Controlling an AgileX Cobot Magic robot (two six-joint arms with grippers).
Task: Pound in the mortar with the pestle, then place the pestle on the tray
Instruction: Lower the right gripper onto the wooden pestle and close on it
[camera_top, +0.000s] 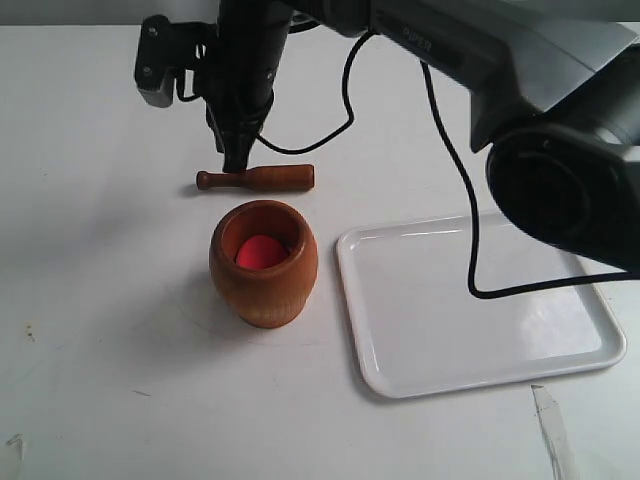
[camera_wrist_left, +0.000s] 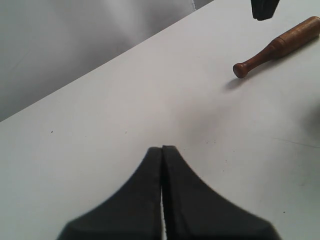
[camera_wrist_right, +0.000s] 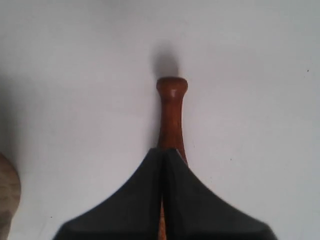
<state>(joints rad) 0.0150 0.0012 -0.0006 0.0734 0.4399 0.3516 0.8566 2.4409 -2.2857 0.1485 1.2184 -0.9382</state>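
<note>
light: bright, even | shadows: soft beside mortar (camera_top: 263, 262) | glare: tray (camera_top: 450, 340) rim | right wrist view slightly soft

We see a flat, matte white bench (camera_top: 100, 300) filling nearly the whole exterior view, marked here and there with faint dark specks. Towards its lower right lies a thin, clear, wrinkled strip (camera_top: 552, 428); we cannot tell its material. A smaller pale scrap (camera_top: 12, 448) sits at the lower left corner. In the left wrist view, a plain grey wall (camera_wrist_left: 75, 40) stands beyond the bench's edge.
</note>
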